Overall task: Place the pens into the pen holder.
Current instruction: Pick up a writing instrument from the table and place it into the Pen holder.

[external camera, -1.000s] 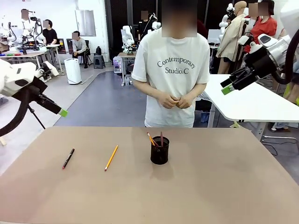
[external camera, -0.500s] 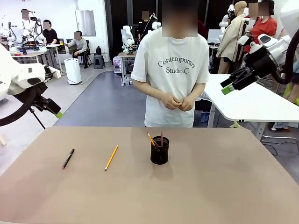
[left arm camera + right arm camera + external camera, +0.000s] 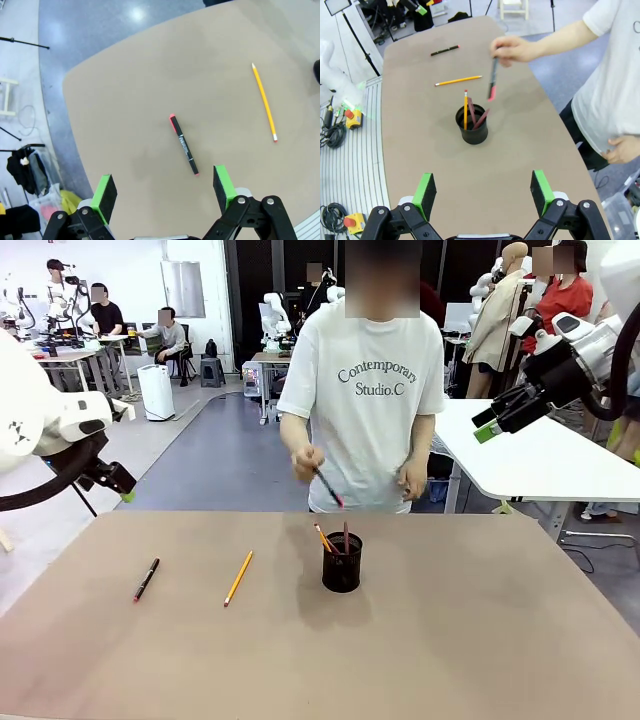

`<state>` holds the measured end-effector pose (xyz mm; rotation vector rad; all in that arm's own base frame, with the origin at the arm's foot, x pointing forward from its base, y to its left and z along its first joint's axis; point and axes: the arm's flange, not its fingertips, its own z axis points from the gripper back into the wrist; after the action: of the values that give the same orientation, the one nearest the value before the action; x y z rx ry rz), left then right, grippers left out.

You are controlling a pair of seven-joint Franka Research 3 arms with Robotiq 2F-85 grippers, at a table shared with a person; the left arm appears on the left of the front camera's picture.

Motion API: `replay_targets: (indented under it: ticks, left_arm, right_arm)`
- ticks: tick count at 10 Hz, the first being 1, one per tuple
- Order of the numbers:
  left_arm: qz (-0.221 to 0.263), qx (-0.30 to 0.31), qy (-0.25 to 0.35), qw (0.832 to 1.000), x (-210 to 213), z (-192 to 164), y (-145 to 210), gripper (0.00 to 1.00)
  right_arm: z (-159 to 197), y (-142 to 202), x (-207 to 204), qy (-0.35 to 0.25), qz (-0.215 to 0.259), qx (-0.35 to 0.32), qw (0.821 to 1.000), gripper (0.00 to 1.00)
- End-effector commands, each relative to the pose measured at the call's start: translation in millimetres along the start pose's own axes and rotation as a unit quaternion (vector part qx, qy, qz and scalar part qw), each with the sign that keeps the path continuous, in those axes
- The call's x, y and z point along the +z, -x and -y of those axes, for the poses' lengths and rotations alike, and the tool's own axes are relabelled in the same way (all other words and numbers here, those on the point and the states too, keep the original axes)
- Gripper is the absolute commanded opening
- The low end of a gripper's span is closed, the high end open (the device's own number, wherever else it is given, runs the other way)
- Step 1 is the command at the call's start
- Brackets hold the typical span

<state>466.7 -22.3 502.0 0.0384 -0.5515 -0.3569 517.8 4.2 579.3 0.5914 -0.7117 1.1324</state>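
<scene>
The black mesh pen holder (image 3: 342, 563) stands mid-table with a yellow pencil and dark reddish pens inside; it is also seen from above (image 3: 473, 125). On the table to its left lie a yellow pencil (image 3: 238, 577) (image 3: 264, 102) and a black pen with a red tip (image 3: 146, 579) (image 3: 183, 144). The person's hand (image 3: 305, 461) holds a dark pen with a pink-red tip (image 3: 492, 80) above the holder. High above the table's left edge, my left gripper (image 3: 125, 492) (image 3: 164, 186) is open and empty. My right gripper (image 3: 485, 427) (image 3: 482, 192) hangs open, high at the right.
The person stands at the far edge of the brown table (image 3: 480, 640), the other hand (image 3: 412, 480) at the waist. A white table (image 3: 540, 455) stands behind at the right. The table's left edge and grey floor (image 3: 100, 30) lie under my left gripper.
The person's hands have parted, and one now holds a pen over the holder. My left arm has drawn back to the left and slightly lower. The right arm has not moved.
</scene>
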Motion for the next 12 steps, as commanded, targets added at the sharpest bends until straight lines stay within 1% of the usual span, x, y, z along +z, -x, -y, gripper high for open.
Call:
replay_targets:
  ticks: [1,4,5,6,7,10,12]
  left_arm:
    - [0.007,-0.001,-0.002,1.0,7,-1,1,1.0]
    - [0.005,-0.001,0.0,1.0,5,1,-1,1.0]
    - [-0.027,0.032,-0.03,0.999,-3,2,-10,1.0]
    - [-0.055,0.048,-0.04,0.997,-16,0,-20,1.0]
    - [-0.073,0.067,-0.043,0.994,-29,-1,-27,1.0]
    - [-0.108,0.087,-0.031,0.99,-63,-7,-36,1.0]
    - [-0.127,0.084,-0.008,0.988,-94,-8,-41,1.0]
  right_arm:
    - [-2,-1,-1,-0.001,-0.001,0.001,1.0,1.0]
    - [-2,-1,-1,-0.001,-0.001,0.001,1.0,1.0]
    - [-2,-1,-1,-0.001,-0.001,0.001,1.0,1.0]
    - [-2,-1,-1,-0.001,-0.001,0.001,1.0,1.0]
    - [-2,-1,-1,-0.001,-0.001,0.001,1.0,1.0]
    - [-2,-1,-1,-0.001,-0.001,0.001,1.0,1.0]
    - [-2,-1,-1,-0.001,-0.001,0.001,1.0,1.0]
